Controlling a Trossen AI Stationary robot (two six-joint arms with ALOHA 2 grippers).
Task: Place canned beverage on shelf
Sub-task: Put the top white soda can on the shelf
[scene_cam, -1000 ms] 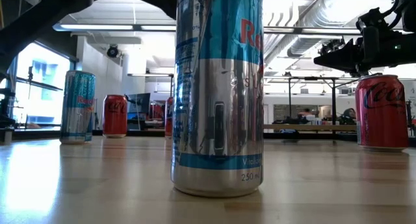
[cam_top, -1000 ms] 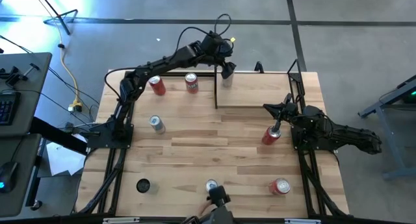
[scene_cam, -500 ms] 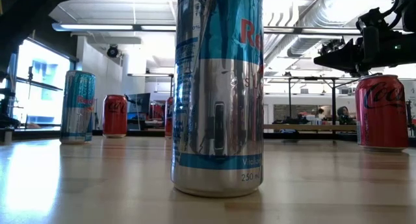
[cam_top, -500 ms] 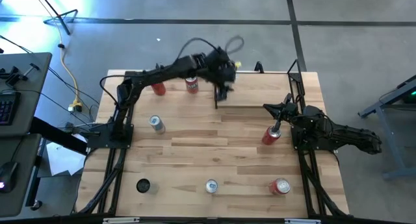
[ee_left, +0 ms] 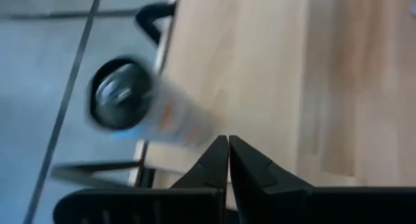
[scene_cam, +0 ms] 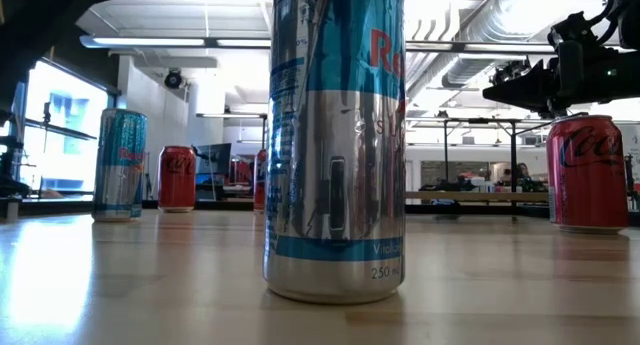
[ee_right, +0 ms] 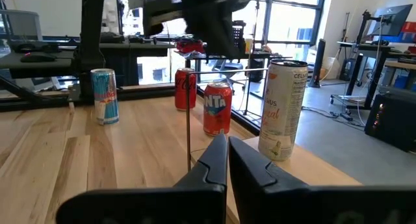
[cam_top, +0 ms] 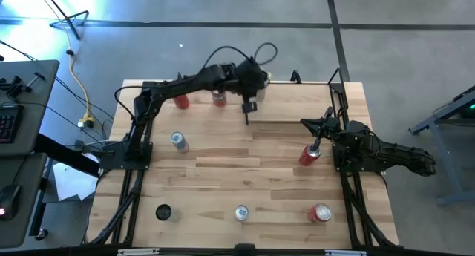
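The shelf [cam_top: 297,104] is a light-wood board with thin black posts at the table's far right. A tall white can [ee_right: 283,110] stands upright on its base at the shelf's far left corner. It also shows in the left wrist view [ee_left: 130,107]. My left gripper [cam_top: 250,106] is shut and empty, just to the near side of that can, above the shelf's left edge. My right gripper [cam_top: 316,142] is shut and empty. It hangs at the table's right over a red cola can [cam_top: 308,156], and in the low view [scene_cam: 495,90] it is a little above and beside that can [scene_cam: 588,170].
Two red cans [cam_top: 180,100] [cam_top: 218,99] stand at the far left, and a silver-blue can [cam_top: 178,142] stands mid left. Near the front edge are a dark round thing [cam_top: 163,211], a silver can [cam_top: 241,212] and a red can [cam_top: 320,213]. The shelf's thin post [ee_right: 188,120] stands upright.
My left gripper has drawn back from the white can at the shelf's far left corner, toward the table's near and left sides, and has turned. The can stays standing on the shelf. My right arm has kept still.
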